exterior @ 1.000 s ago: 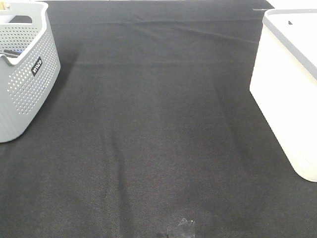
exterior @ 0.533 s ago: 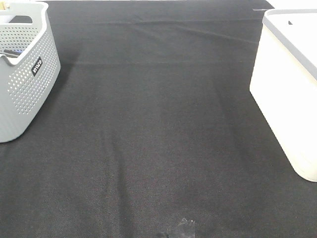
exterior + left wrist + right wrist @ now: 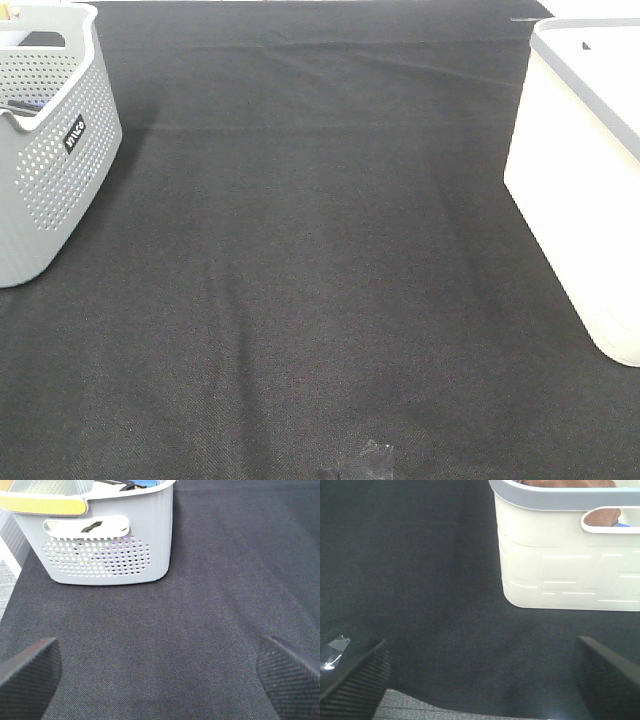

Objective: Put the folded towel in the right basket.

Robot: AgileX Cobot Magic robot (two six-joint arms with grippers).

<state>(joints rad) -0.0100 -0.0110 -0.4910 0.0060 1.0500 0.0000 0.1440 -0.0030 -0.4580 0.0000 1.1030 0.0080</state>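
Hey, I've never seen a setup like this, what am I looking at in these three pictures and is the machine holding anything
This is a two-armed robot at a table covered in black cloth. One picture comes from a camera mounted high above; no arms show in it. It shows a grey perforated basket on the left and a white basket on the right.

The other two pictures come from cameras on the wrists. The left gripper faces the grey basket; the right gripper faces the white basket, where something brown shows through the handle hole, possibly the towel. The dark padded shapes in the corners are the fingers, spread wide apart. Both grippers are open and hold nothing.
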